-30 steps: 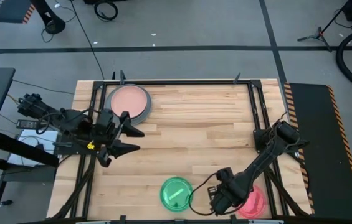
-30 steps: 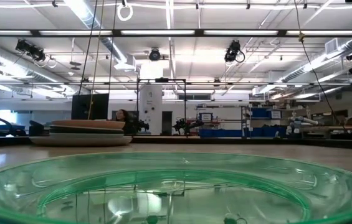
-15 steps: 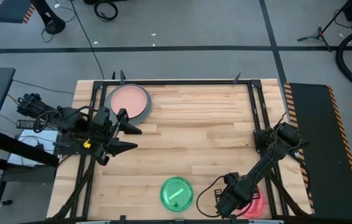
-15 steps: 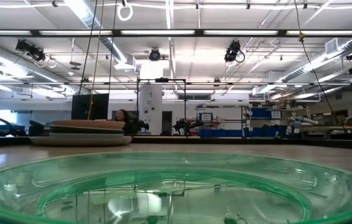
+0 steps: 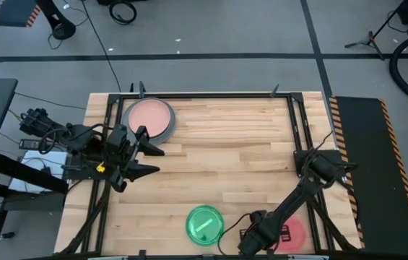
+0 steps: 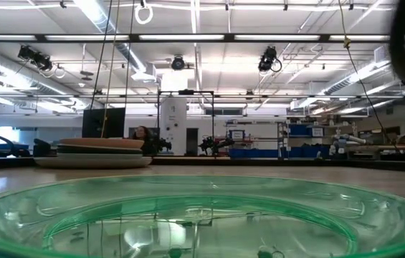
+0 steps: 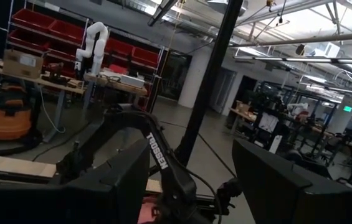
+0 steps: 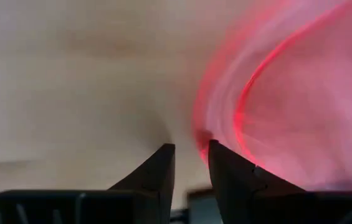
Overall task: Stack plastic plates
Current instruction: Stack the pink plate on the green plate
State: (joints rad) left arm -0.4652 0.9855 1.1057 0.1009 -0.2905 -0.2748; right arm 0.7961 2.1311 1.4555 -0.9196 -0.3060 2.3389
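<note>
A stack of plates [image 5: 149, 119] with a salmon pink one on top sits at the far left of the wooden table [image 5: 225, 152]; in the low view the same stack [image 6: 102, 153] shows as a low pile of several rims. A green see-through plate [image 5: 204, 224] lies alone at the near edge, filling the foreground of the low view [image 6: 188, 218]. A red-pink see-through plate [image 5: 294, 235] lies to its right, near the table's front right corner.

The right gripper [image 5: 250, 242] is down at the table between the green and the red-pink plates. In the right wrist view its fingers [image 8: 163, 171] are nearly together, with only a narrow gap, their tips just beside the red-pink plate's rim [image 8: 275, 106] and nothing held between them.

The left gripper [image 5: 146, 159] waits over the left side of the table, near the stack, fingers spread apart. In the left wrist view the other arm reads "TROSSEN" [image 7: 158, 151] in white letters.
</note>
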